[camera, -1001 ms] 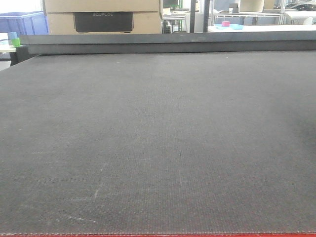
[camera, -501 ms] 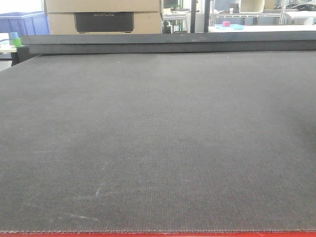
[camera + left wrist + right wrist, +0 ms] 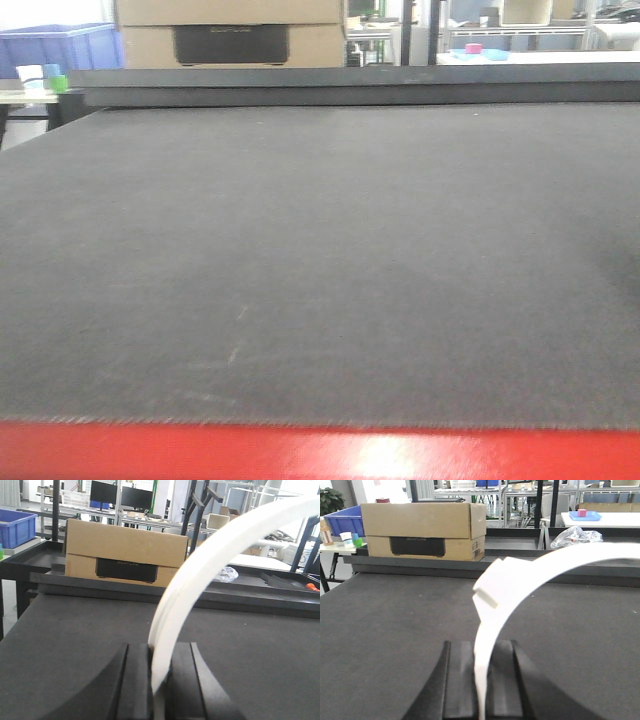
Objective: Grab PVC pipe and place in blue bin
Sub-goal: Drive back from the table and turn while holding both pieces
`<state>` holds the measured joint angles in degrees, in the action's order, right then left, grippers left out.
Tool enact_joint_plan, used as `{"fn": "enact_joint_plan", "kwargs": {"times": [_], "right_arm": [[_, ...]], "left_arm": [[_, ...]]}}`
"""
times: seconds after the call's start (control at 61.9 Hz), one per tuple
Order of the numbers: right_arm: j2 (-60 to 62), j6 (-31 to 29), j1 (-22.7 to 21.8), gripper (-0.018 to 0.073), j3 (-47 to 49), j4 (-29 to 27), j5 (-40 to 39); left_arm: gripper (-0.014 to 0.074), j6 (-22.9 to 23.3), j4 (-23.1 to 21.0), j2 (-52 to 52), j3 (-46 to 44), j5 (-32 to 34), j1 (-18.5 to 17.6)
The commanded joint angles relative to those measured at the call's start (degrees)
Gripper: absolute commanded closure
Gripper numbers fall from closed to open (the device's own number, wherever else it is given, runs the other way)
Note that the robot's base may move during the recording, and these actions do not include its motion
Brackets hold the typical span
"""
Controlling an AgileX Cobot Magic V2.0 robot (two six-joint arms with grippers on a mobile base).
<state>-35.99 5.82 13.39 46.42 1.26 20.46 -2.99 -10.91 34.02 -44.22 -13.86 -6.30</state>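
The left tool (image 3: 159, 652) has its dark fingers set close together, and a white curved strip (image 3: 215, 550) rises from the gap between them and arcs up to the right. The right tool (image 3: 479, 650) looks much the same, with its own white curved strip (image 3: 545, 565). I cannot tell for either tool whether the fingers clamp the strip or merely flank it, nor whether the strip is the PVC pipe or part of the rig. No pipe lies on the dark table (image 3: 320, 250) in the front view. Past the table's far edge stands a cardboard box (image 3: 230, 30), and the blue bin (image 3: 70, 45) sits to its left, well apart from both tools. If a strip is the pipe, it is held only at one end, so the long free arc could twist loose or catch the box on the way over. If not, the tools would be reaching for something no view shows.
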Motion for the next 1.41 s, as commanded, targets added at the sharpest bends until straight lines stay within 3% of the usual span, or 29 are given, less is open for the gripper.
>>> {"fn": "enact_joint_plan", "kwargs": {"times": [0.0,1.389], "right_arm": [[0.3,-0.31,-0.03,0.0718,-0.11,0.67,-1.6],[0.3,-0.31,-0.03,0.0718,-0.11,0.67,-1.6]], "left_arm": [[0.0707,0.06,-0.02,-0.21,0.03,1.61,-0.3],[0.0707,0.06,-0.02,-0.21,0.03,1.61,-0.3]]}}
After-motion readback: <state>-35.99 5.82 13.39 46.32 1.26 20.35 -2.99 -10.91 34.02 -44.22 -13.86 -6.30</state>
